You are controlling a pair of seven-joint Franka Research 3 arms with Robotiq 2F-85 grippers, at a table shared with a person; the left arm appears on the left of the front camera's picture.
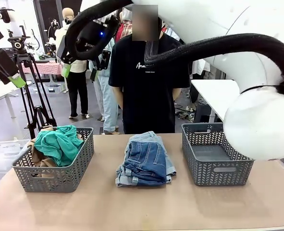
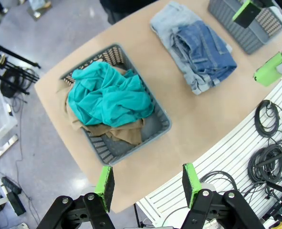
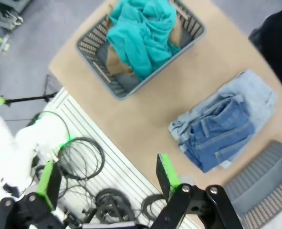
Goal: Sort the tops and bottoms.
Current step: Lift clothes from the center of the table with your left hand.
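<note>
The desk (image 1: 142,211) carries two grey baskets with a heap of clothing between them. The left basket (image 1: 55,179) already holds both tops: the teal-green shirt (image 1: 60,142) is bunched on top, and the tan shirt (image 1: 37,155) shows underneath and at the side. The right basket (image 1: 219,169) holds nothing. The denim shorts (image 1: 145,161) lie stacked mid-desk, apart from either basket, with a darker blue pair over paler ones; how many pairs are in the stack is hard to say from these angles. So the tops look sorted, and the bottoms are the part left, presumably bound for the right basket. The left end effector (image 2: 148,185) hangs high above the desk with its jaws apart and nothing between them. The right end effector (image 3: 106,179) is likewise raised, spread wide and empty.
</note>
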